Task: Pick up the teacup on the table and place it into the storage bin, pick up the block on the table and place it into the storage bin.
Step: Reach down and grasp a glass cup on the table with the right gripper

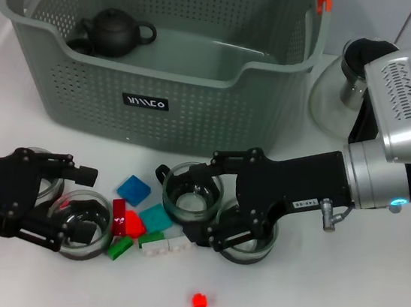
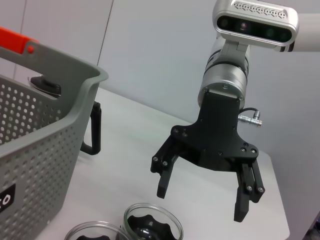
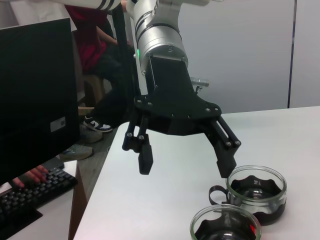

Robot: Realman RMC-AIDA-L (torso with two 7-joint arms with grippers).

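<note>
Bright, even light; soft shadows

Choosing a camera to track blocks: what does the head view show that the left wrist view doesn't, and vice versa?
Head only: the coloured blocks, the left gripper, a dark teapot in the storage bin. Left wrist only: a corner of the table. Both: the bin, the right gripper with jaws open, glass teacups.

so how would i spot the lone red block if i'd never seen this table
Start at the storage bin, the big grey-green perforated basket at the back of the white table. In front of it lie glass cups and a heap of coloured blocks between the two arms. The lone red block sits nearer the robot than that heap, alone on bare tabletop, touching nothing.
</note>
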